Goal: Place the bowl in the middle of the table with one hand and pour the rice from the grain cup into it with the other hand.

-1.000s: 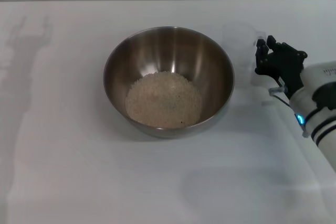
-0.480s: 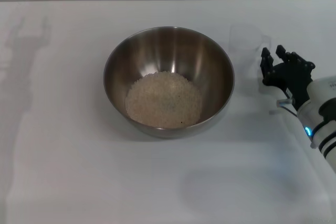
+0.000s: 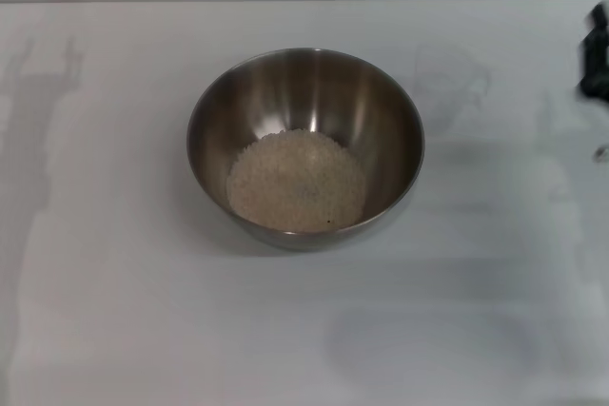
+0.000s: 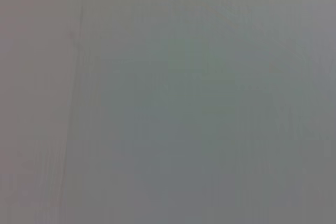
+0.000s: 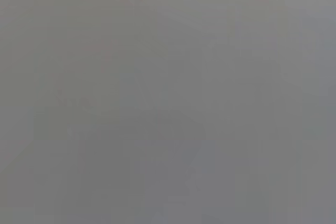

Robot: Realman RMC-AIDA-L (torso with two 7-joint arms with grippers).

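bowl point(image 3: 305, 92) holds rice point(image 3: 296, 181) | grain cup point(image 3: 450, 83) beside | no writing

From my head view, the right gripper point(image 3: 598, 54) is cut off by the right edge of the frame, upper right; only a dark sliver shows, so I cannot tell how its fingers stand. The grain cup point(image 3: 447, 83), upper right of centre beside the bowl point(image 3: 304, 145), is so faint against the table point(image 3: 114, 311) that I can barely trace its outline, and I cannot tell whether anything is inside. Both my wrist views give me only a blank grey blur, nothing recognisable.
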